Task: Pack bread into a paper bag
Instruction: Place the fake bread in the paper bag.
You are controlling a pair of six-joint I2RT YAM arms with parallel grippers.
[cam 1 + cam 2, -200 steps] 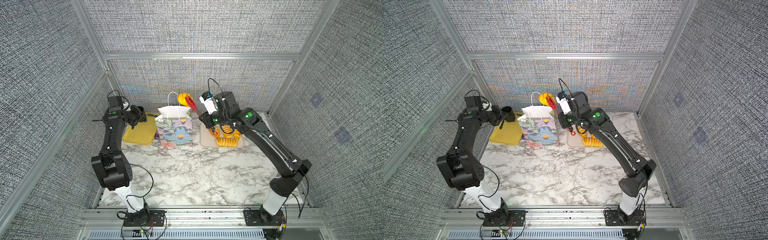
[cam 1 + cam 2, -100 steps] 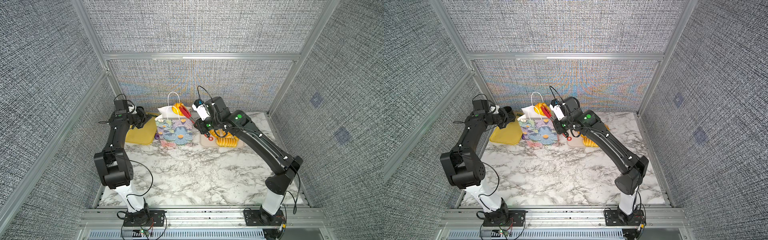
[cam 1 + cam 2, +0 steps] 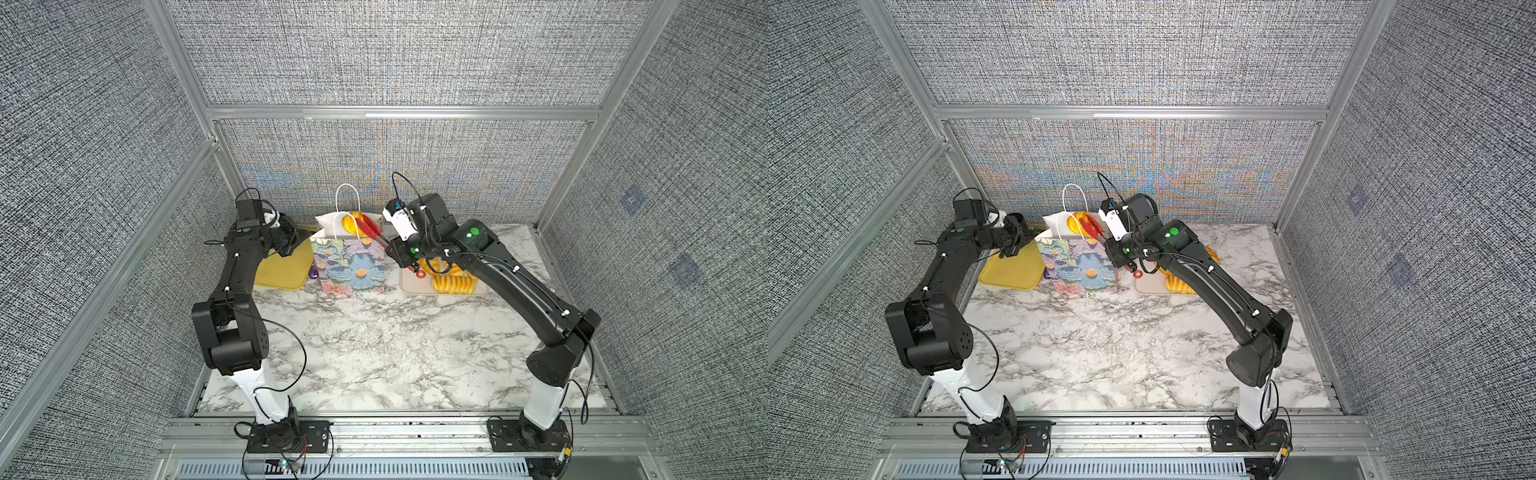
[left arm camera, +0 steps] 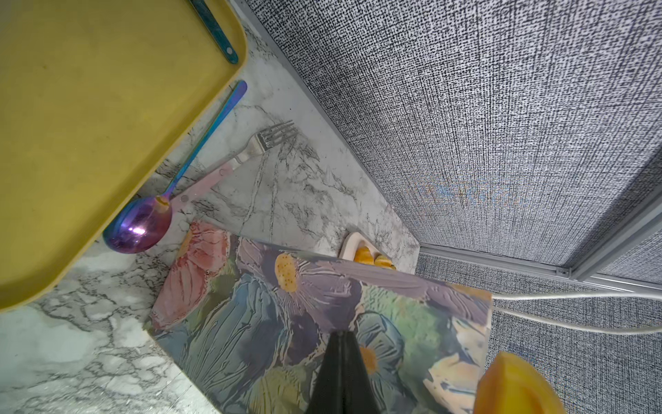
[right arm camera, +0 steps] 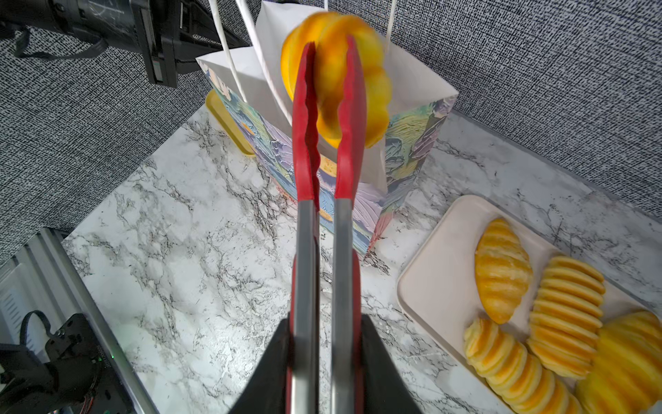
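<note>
The left arm rises from its base at the near edge, folds at the elbow and reaches toward the back. Its wrist is turned so the left gripper points sideways toward the middle, and the left wrist view shows its jaws pressed together into one dark wedge. The right arm stretches in a long low arc toward the back centre. The right gripper clamps both handles of the red tongs, which jut straight ahead.
</note>
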